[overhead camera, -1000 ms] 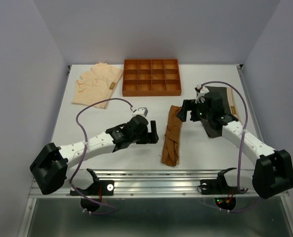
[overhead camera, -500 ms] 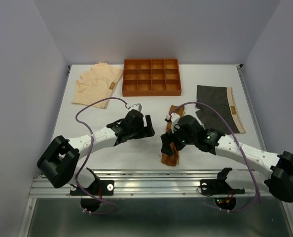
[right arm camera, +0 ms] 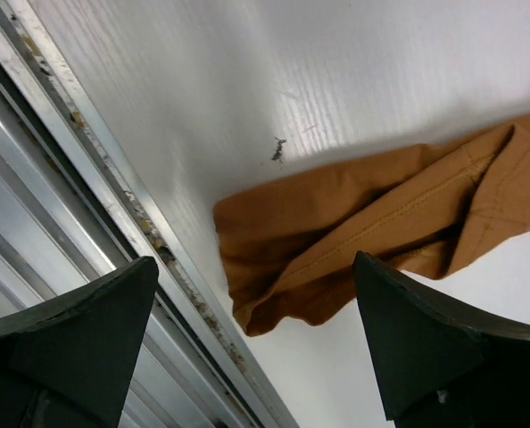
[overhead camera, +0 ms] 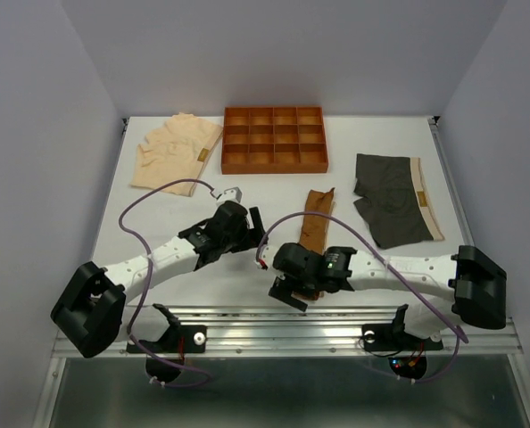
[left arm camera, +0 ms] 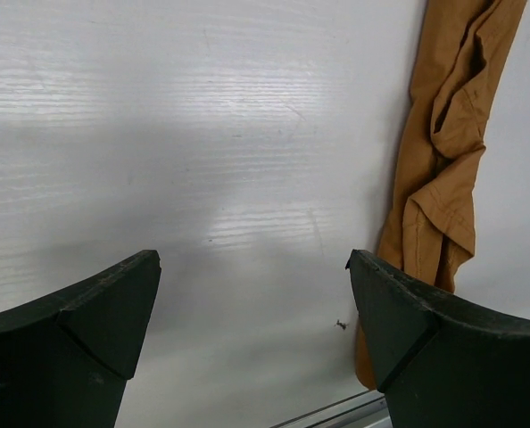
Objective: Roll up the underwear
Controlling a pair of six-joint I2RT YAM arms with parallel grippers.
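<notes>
My right gripper (right arm camera: 256, 259), jaws spread, hangs over the near end of the rust-brown underwear (overhead camera: 316, 223), a strip lying mid-way across the table (overhead camera: 274, 192); so close to the rail (right arm camera: 69, 178), I might catch only one layer.

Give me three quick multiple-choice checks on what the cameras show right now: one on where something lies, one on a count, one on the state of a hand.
1. The dark grey underwear lies: A) at the far left; B) right of the brown underwear; C) at the near edge.
2. Pieces of underwear on the table: A) two; B) four; C) three.
3. The right hand is: A) open over the brown underwear's near end; B) shut on fabric; C) open over bare table only.

Answers:
1 B: the top view shows it to the right of the brown strip.
2 C: brown, dark grey and the peach underwear.
3 A: the right wrist view shows its fingers apart with the brown end below them.
</notes>
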